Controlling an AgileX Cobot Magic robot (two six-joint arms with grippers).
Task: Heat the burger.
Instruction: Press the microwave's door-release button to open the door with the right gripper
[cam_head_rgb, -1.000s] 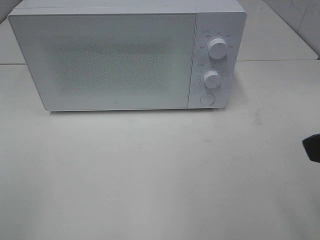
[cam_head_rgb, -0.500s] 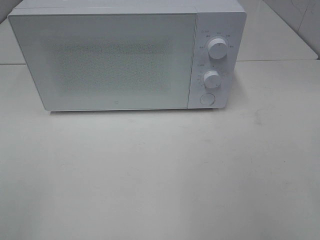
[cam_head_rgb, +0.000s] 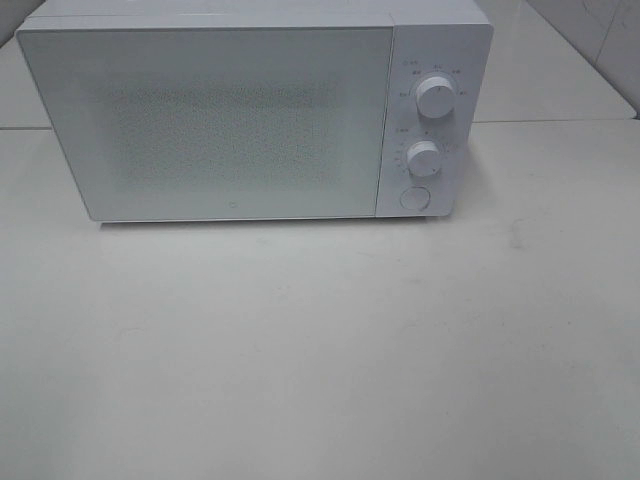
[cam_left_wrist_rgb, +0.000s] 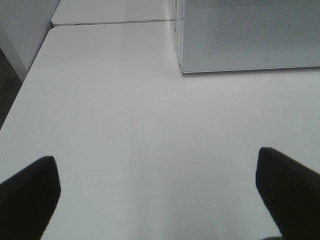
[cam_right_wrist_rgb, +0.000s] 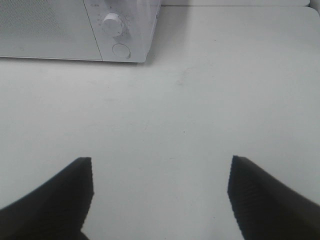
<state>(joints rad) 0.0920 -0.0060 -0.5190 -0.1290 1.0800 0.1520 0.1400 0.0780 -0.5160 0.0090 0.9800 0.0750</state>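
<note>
The burger is out of view in every frame. A white microwave (cam_head_rgb: 200, 120) stands at the back of the table with its door closed; it has two round knobs (cam_head_rgb: 435, 97) and a round button (cam_head_rgb: 414, 197) on its right panel. My left gripper (cam_left_wrist_rgb: 156, 165) is open over bare table, in front of the microwave's (cam_left_wrist_rgb: 250, 35) left corner, and holds nothing. My right gripper (cam_right_wrist_rgb: 160, 165) is open too, empty, in front of the microwave's (cam_right_wrist_rgb: 50, 30) control end. Neither gripper appears in the exterior high view.
The white table (cam_head_rgb: 320, 350) stretches in front of the microwave. A seam to a second tabletop (cam_left_wrist_rgb: 110, 10) runs behind it. The table's left edge (cam_left_wrist_rgb: 20, 95) drops off to a dark floor.
One second ago a dark gripper tip showed at the right edge of the exterior high view; it has withdrawn out of that view. The microwave has not moved.
</note>
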